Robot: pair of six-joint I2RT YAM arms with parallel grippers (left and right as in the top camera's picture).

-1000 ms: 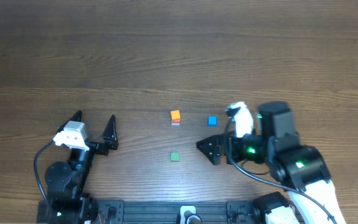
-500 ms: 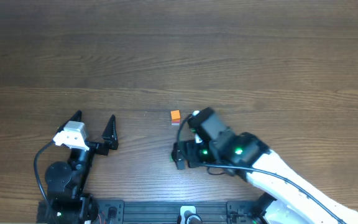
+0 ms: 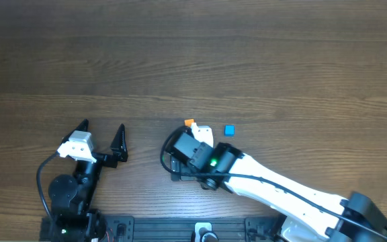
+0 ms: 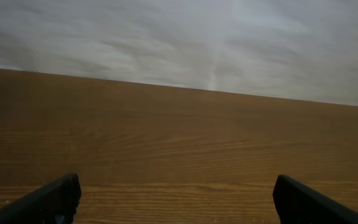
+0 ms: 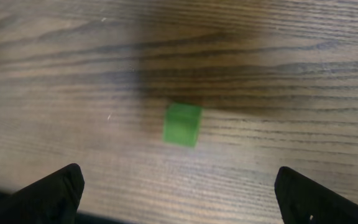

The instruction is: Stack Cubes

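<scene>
A small green cube [image 5: 183, 124] lies on the wooden table, ahead of my right gripper [image 5: 179, 196], which hangs above it open, its two fingers spread wide to either side. In the top view the right arm [image 3: 200, 156] reaches across the middle and hides the green cube. An orange cube [image 3: 189, 123] peeks out just beyond the arm's head. A blue cube [image 3: 229, 130] sits to its right. My left gripper [image 3: 101, 128] rests open near its base at the left, with nothing between its fingers [image 4: 51, 199].
The brown wooden table [image 3: 193, 60] stretches wide beyond the cubes. The right arm's white link [image 3: 281, 191] and its cables cross the table's near right part.
The right arm has swung left across the middle and now hovers over the green cube. The blue cube, covered half a second ago, shows again. The left arm has not moved.
</scene>
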